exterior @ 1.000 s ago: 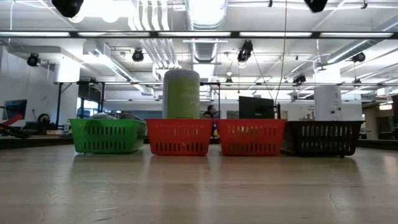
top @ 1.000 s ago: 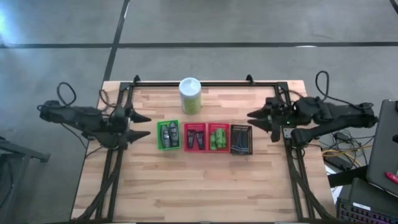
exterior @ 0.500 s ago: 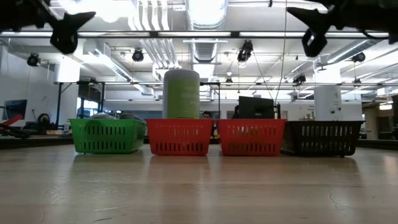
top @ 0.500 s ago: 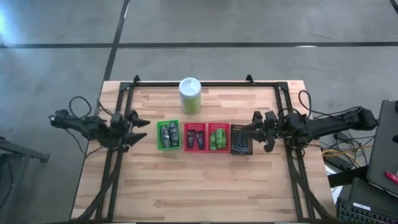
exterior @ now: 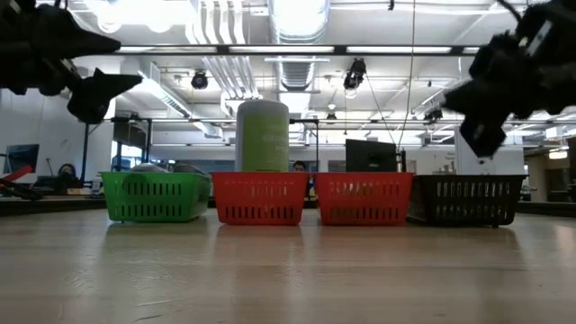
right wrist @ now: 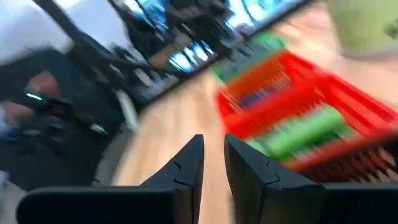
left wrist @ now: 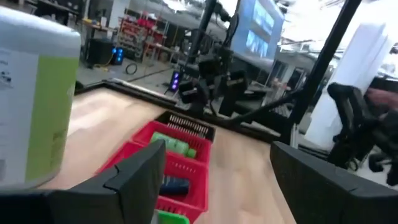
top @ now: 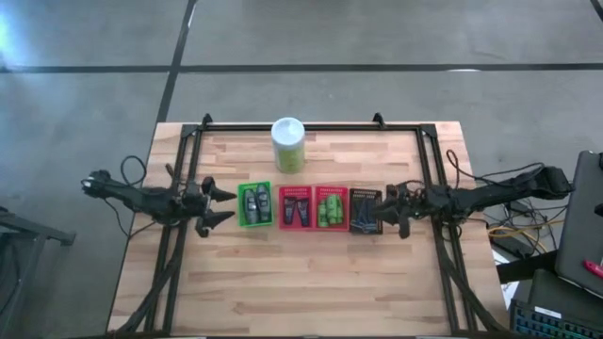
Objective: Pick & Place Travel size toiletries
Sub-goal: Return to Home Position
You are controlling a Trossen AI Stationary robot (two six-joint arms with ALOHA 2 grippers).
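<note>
Four small slotted baskets stand in a row at mid-table. The green basket (top: 254, 204) holds dark grey tubes. One red basket (top: 295, 207) holds dark items, and the other red basket (top: 331, 207) holds bright green mini bottles (right wrist: 305, 134). Thin dark sticks lie in the black basket (top: 365, 210). My left gripper (top: 224, 206) hangs open just left of the green basket, above the table, pointing at the row. My right gripper (top: 380, 209) hovers at the black basket's right edge, fingers a narrow gap apart (right wrist: 213, 146), holding nothing.
A tall green canister with a white lid (top: 288, 144) stands behind the baskets toward the far edge. A black frame (top: 311, 125) runs along the far edge and down both sides. Bare wood (top: 301, 282) lies between the baskets and the near edge.
Both arms have come down. My left gripper came down, still just left of the green basket. My right gripper came down by the black basket. The baskets and the canister have stayed put.
</note>
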